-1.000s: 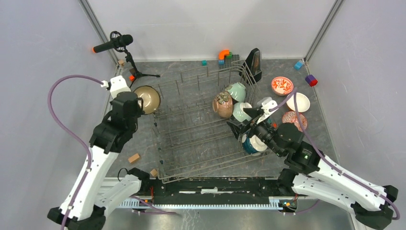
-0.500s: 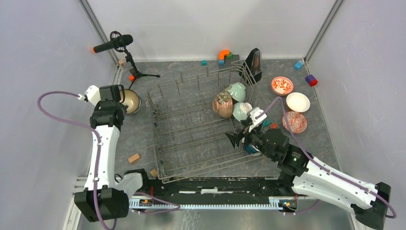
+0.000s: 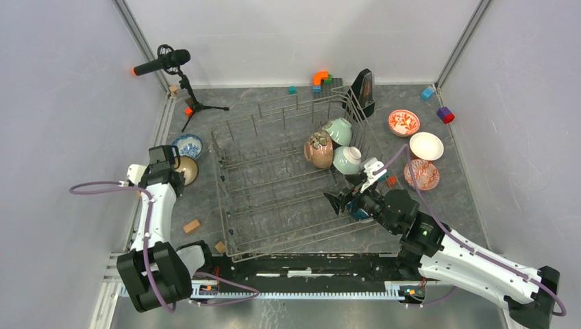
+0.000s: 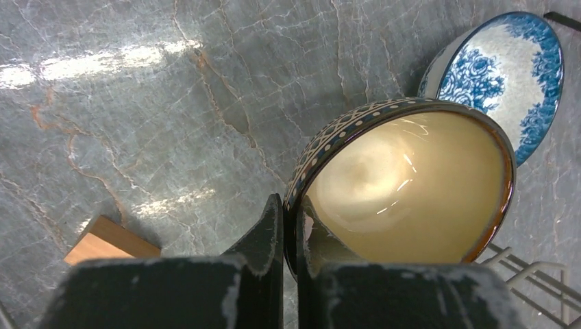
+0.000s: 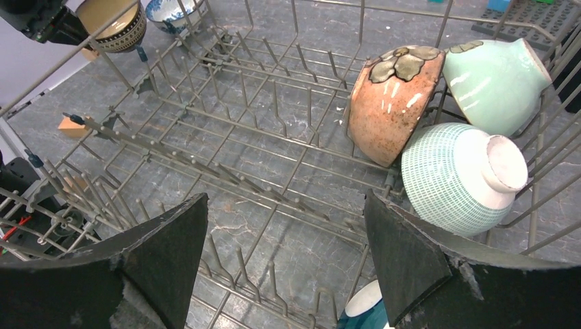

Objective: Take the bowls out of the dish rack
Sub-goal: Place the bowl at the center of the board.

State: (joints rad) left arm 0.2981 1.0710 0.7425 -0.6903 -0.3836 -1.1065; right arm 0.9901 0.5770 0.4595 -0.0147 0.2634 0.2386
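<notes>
My left gripper [image 4: 288, 205] is shut on the rim of a tan bowl [image 4: 411, 185] with a dotted outside. It holds the bowl tilted, left of the dish rack [image 3: 274, 185] and beside a blue-white bowl [image 4: 503, 75] on the table. In the top view that tan bowl [image 3: 185, 169] sits just nearer than the blue-white bowl [image 3: 186, 145]. My right gripper [image 5: 284, 205] hangs open over the rack's near right part with nothing between its fingers. Ahead of it lean a floral pinkish bowl [image 5: 390, 103], a mint bowl [image 5: 497, 82] and a striped bowl [image 5: 455, 178]. A teal bowl [image 5: 363, 308] lies just below it.
Right of the rack sit a red-floral bowl [image 3: 403, 123], a white bowl [image 3: 426, 145] and a red-lattice bowl [image 3: 420, 173]. A microphone stand [image 3: 164, 63] is at the far left, a black metronome [image 3: 363, 89] behind the rack. Wooden blocks [image 3: 191, 225] lie near the rack's near-left corner.
The left arm has swung the tan bowl away from the rack's far-left corner, toward the near left, uncovering the blue-white bowl. The right gripper shifted slightly nearer and stayed open.
</notes>
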